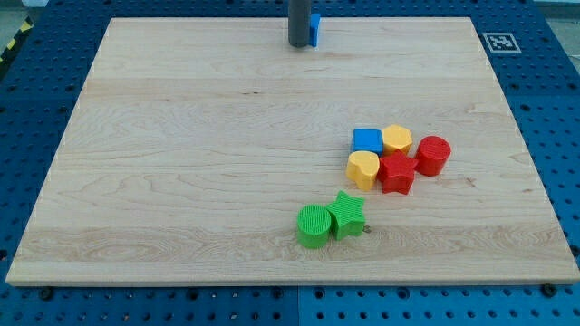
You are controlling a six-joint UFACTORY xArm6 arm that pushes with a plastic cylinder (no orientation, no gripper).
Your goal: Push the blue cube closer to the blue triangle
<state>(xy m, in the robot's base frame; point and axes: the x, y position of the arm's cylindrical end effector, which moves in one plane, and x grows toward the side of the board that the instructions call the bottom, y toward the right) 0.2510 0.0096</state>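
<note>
The blue cube (367, 140) sits right of the board's middle, at the left top of a cluster of blocks. A blue block (314, 29), likely the blue triangle, stands at the view's top, mostly hidden behind my rod. My tip (298, 44) rests on the board right against that block's left side, far above and to the left of the blue cube.
Around the blue cube lie a yellow hexagon-like block (397, 139), a yellow heart (362, 169), a red star (396, 172) and a red cylinder (433, 155). A green cylinder (314, 225) and a green star (346, 215) lie lower down. The wooden board (181, 163) sits on a blue perforated table.
</note>
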